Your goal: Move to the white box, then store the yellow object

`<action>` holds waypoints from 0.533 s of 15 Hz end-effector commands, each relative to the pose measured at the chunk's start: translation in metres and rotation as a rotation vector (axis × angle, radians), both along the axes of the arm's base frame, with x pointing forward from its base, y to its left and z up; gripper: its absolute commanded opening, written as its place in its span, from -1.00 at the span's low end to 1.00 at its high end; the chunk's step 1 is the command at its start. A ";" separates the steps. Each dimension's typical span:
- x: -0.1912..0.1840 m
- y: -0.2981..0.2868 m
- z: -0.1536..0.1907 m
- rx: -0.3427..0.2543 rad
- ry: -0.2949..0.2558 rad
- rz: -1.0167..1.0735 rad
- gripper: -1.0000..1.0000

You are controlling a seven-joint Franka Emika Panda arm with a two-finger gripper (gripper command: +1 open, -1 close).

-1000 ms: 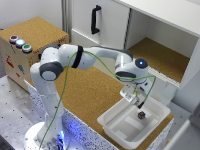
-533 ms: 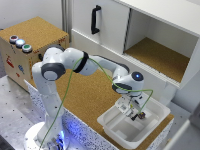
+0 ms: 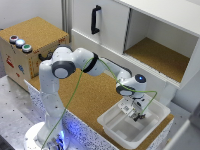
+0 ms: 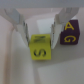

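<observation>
The yellow object, a small cube with a dark letter on its face, was held low in the white box, between the two fingers of the claw. The claw stood part open, its fingers closed on the cube and holding it. Just beside the cube sat a dark purple block with yellow letters, close to one finger but outside the gap.

In the exterior view the arm reached down from its base on the counter into the white box, which sat at the counter's edge toward the exterior view's right. The claw hung low inside the box, so the move to the box looked finished and setting the cube down was the step in hand.

The next move likely called for setting the cube down in the box, keeping the near finger from catching the purple block, then letting go and lifting straight up.
</observation>
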State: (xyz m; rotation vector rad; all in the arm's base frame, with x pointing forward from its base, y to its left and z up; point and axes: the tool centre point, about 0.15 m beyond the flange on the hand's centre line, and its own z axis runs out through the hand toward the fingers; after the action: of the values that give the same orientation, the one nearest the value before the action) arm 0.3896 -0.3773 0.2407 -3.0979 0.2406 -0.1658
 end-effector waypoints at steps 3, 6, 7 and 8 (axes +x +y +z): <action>-0.009 0.033 0.102 -0.048 -0.079 -0.028 1.00; -0.021 0.064 0.134 -0.027 -0.070 -0.018 1.00; -0.027 0.079 0.143 -0.030 -0.058 -0.012 1.00; -0.032 0.094 0.149 -0.034 -0.049 -0.003 1.00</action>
State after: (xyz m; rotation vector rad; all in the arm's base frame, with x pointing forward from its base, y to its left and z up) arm 0.3870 -0.3443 0.3327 -3.0414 0.2235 -0.2837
